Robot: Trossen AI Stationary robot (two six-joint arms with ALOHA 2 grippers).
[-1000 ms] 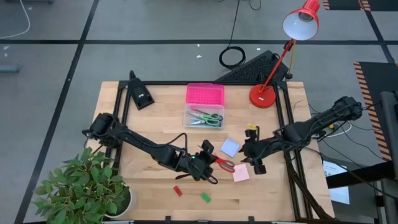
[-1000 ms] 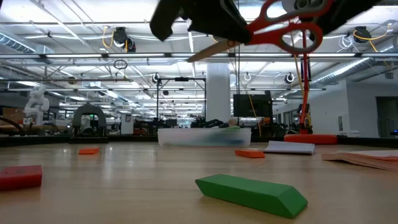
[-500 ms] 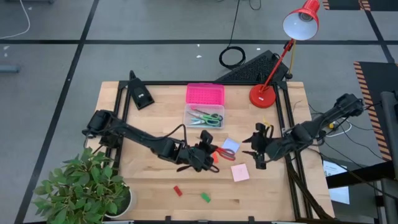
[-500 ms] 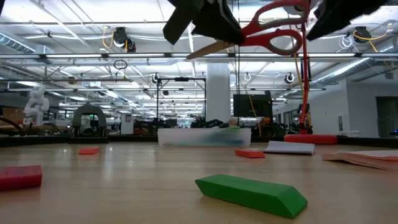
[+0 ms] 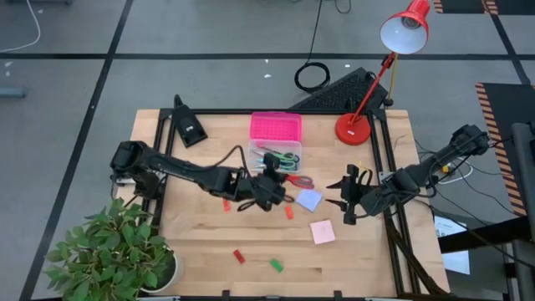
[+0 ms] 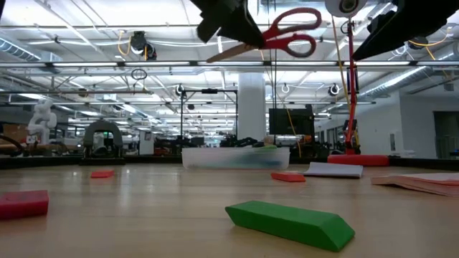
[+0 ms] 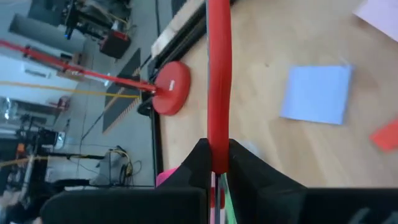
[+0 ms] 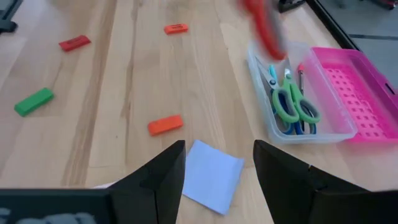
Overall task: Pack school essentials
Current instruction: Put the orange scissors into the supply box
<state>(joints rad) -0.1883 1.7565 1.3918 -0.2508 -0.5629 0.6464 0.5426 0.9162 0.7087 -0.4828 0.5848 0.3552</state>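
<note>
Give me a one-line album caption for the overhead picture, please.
Left gripper carries red scissors toward the clear box; right gripper waits open nearby.

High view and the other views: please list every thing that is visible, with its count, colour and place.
Scissors: one, red handles, held in the air beside the box.
Clear box: one, pink lid open behind it, table middle back; green-handled scissors inside.
Notepads: blue mid-table, pink nearer the front.
Erasers: green and red at front; two orange mid-table.
Desk lamp: one, red, back right.
Plant: one, green, front left corner.
Left pincer: shut on the scissors.
Right pincer: open, right of the blue notepad.
</note>
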